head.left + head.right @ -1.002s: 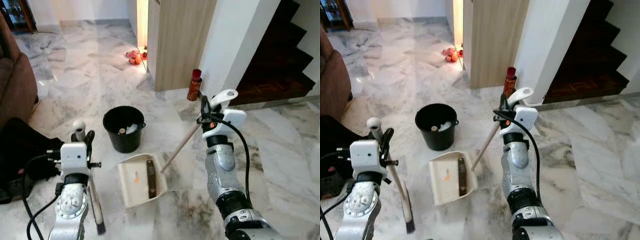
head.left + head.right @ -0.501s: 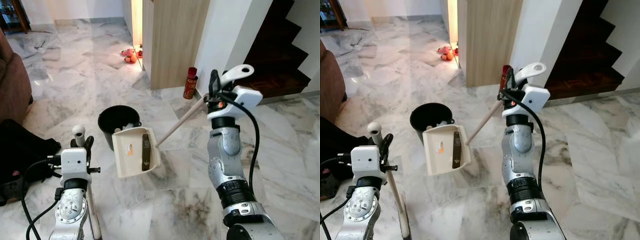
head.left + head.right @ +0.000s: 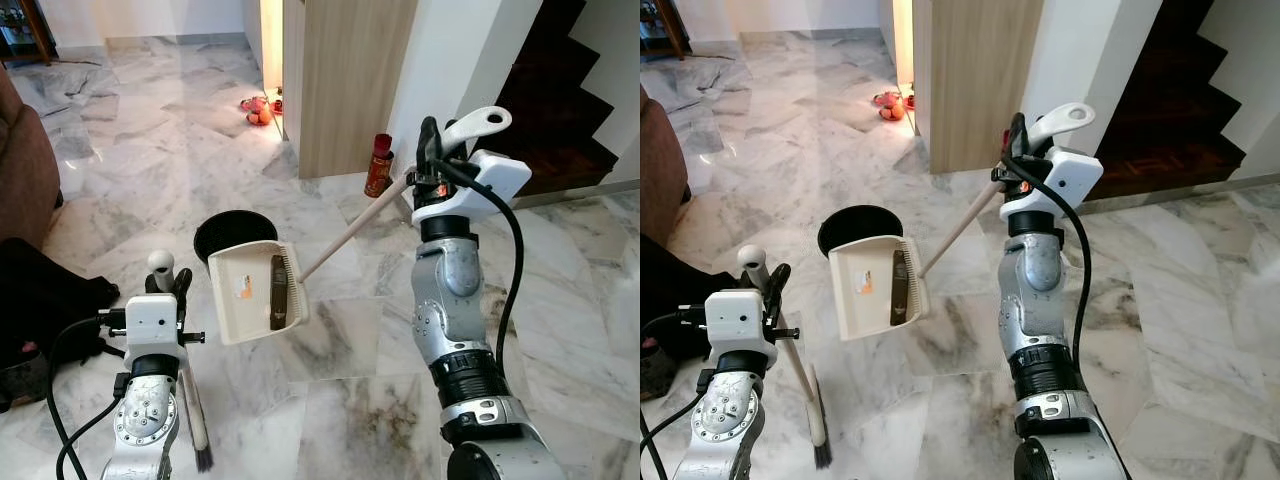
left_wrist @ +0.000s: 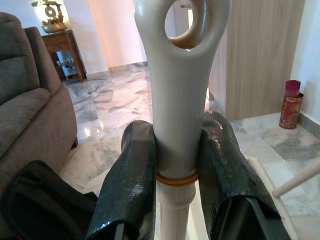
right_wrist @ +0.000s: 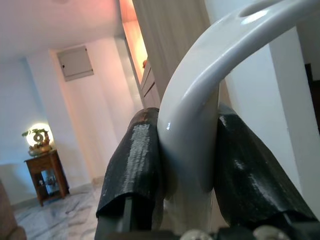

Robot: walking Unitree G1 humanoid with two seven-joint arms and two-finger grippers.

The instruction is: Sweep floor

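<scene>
Holding dustpan point(image 3: 255, 291) over bucket point(image 3: 232, 232): right tool point(image 3: 430, 165) | left tool point(image 4: 175, 165) clamps broom point(image 3: 190, 415) | can point(image 3: 378, 166) beside wall

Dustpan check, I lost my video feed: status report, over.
Right gripper shut on dustpan handle, pan lifted over black bucket. Left gripper shut on broom, bristles on floor. Nothing in the way.

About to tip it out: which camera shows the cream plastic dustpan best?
The left eye view: the cream plastic dustpan is whole and lifted beside the black bucket. The right eye view matches. The right wrist view gives just its handle in the right gripper.
</scene>
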